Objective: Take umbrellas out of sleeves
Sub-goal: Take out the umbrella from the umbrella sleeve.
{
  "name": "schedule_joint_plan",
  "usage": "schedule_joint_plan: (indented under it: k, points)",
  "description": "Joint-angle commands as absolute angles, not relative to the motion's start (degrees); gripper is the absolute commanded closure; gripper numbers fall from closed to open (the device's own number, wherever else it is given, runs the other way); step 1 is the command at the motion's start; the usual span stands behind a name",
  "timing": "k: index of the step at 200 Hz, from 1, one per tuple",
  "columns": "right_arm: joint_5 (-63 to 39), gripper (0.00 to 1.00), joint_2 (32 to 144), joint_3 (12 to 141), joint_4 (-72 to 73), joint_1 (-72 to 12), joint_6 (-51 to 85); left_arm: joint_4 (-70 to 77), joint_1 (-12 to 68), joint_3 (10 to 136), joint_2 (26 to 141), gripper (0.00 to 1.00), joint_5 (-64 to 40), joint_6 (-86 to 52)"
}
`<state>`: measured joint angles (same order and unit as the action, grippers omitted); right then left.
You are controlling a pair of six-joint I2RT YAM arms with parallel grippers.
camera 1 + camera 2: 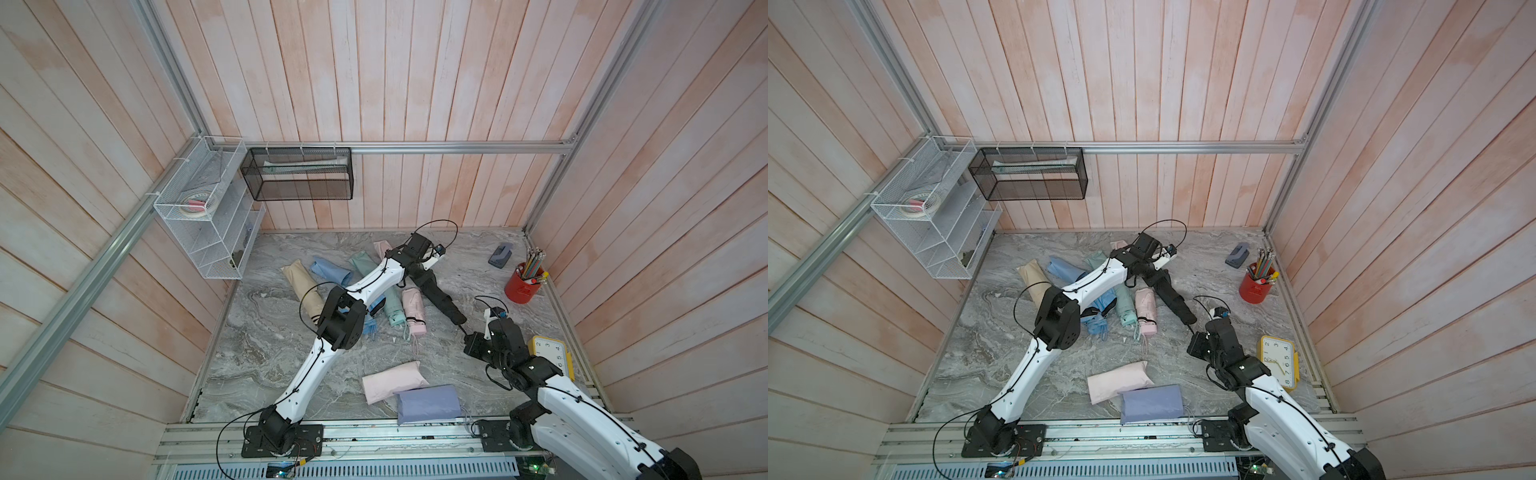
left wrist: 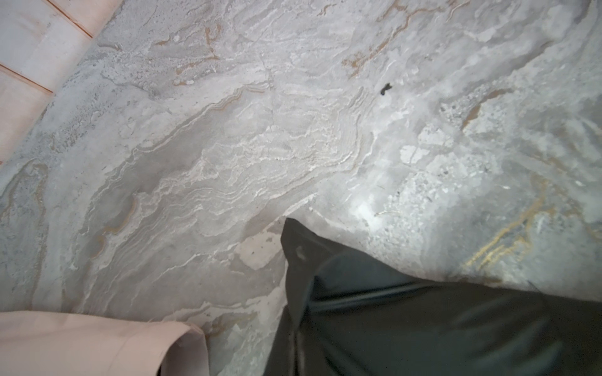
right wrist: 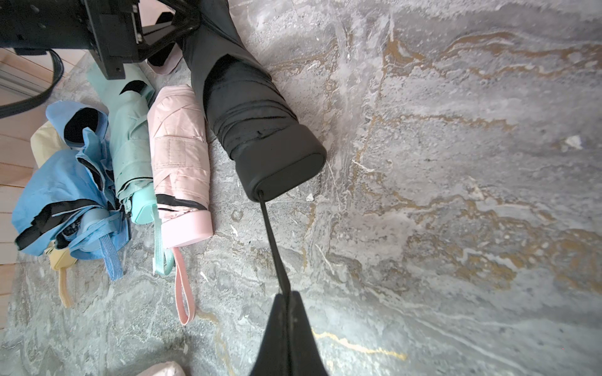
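Note:
The black umbrella [image 3: 250, 120] hangs between my grippers over the marble table [image 1: 266, 345], its pleated body half out of the black sleeve [image 2: 423, 325]. My left gripper [image 1: 415, 272] is shut on the sleeve's far end, and the fabric hides its fingers in the left wrist view. My right gripper [image 3: 287, 294] is shut on the umbrella's taut black wrist cord [image 3: 272, 241]. Bare pink [image 1: 413, 309], mint [image 1: 392, 309] and light blue [image 1: 370, 322] umbrellas lie side by side left of it. A pink sleeve [image 1: 392, 384] and a lavender sleeve [image 1: 428, 403], both bulging, rest near the front edge.
A beige bundle [image 1: 305, 286] and limp light blue [image 1: 330, 270] and mint [image 1: 361, 262] sleeves lie behind my left arm. A red pencil cup [image 1: 523, 289], a yellow clock [image 1: 550, 355] and a grey punch [image 1: 500, 254] stand at the right. Wire racks [image 1: 208, 216] hang at back left.

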<state>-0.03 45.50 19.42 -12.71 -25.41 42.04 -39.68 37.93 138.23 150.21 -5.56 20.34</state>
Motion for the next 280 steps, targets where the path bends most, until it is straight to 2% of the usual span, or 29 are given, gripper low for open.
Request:
schedule_joint_plan:
  k: [1,45,177,280]
  points:
    - [0.5,1.0,45.0,18.5,-19.1,-25.4,42.7,-35.2,34.1,140.6,151.4,1.0,1.2,19.9]
    - [0.4,1.0,44.9,18.3,-19.1,-25.6,42.7,-36.1,33.8,145.4,153.4,1.0,0.9,19.5]
    - [2.9,1.0,44.3,18.7,-20.5,-28.3,44.5,-33.0,32.9,148.6,153.7,1.0,2.9,17.9]
    - [10.6,1.0,32.1,19.2,-24.8,-31.5,47.7,-32.7,32.2,148.3,154.1,1.0,2.7,17.2]
